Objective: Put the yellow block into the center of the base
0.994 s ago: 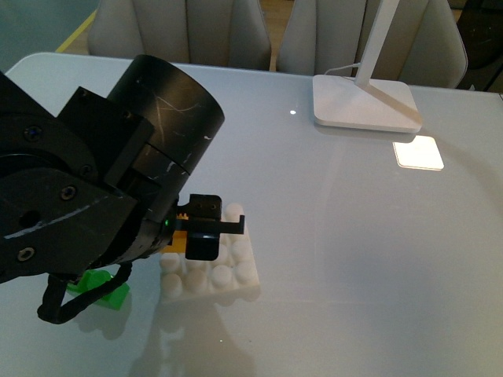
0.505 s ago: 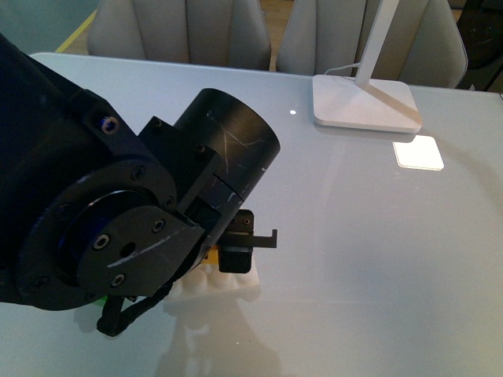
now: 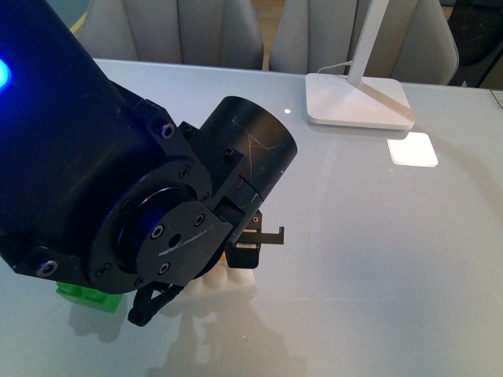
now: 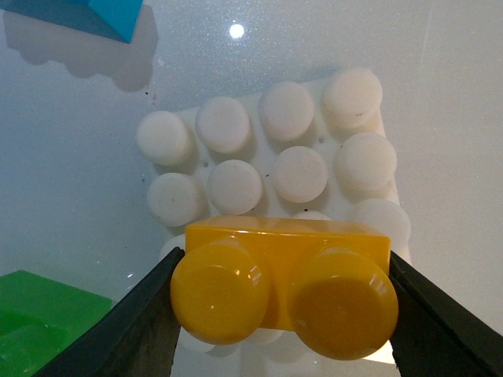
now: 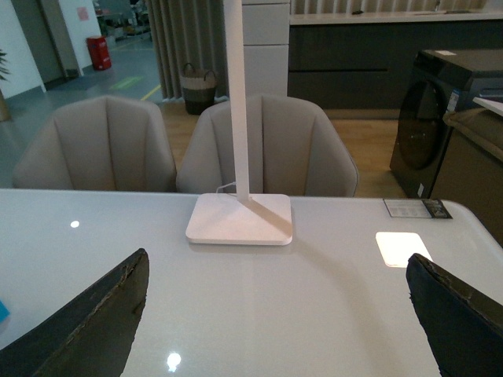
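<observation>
Since a moment ago, the left arm [image 3: 118, 196] has swung closer to the front camera and now hides even more of the white base [image 3: 214, 284]. The big pale surface [image 3: 377, 259] carries all the things. The black left arm fills the left side of the front view and reaches down over the base. Two soft chairs [image 5: 94, 145] stand behind the surface. A white lamp foot [image 3: 357, 102] sits at the far side, well apart from the base, and a bright square of light [image 3: 413, 149] lies near it.

In the left wrist view, the base [image 4: 299, 169] lies flat with its round bumps up. A green brick [image 3: 86, 297] lies near the base, and the corner of a blue brick [image 4: 78, 16] shows at another side of it.

The left claw [image 4: 283, 310] is clenched on the yellow block [image 4: 283, 275], with one dark finger [image 4: 145, 326] on each end. The block sits over the bumps at one edge of the base, not over the middle. It is hard to tell if the block touches the bumps.

The right claw [image 5: 271, 330] is spread wide with nothing in it, and it points at the lamp.
</observation>
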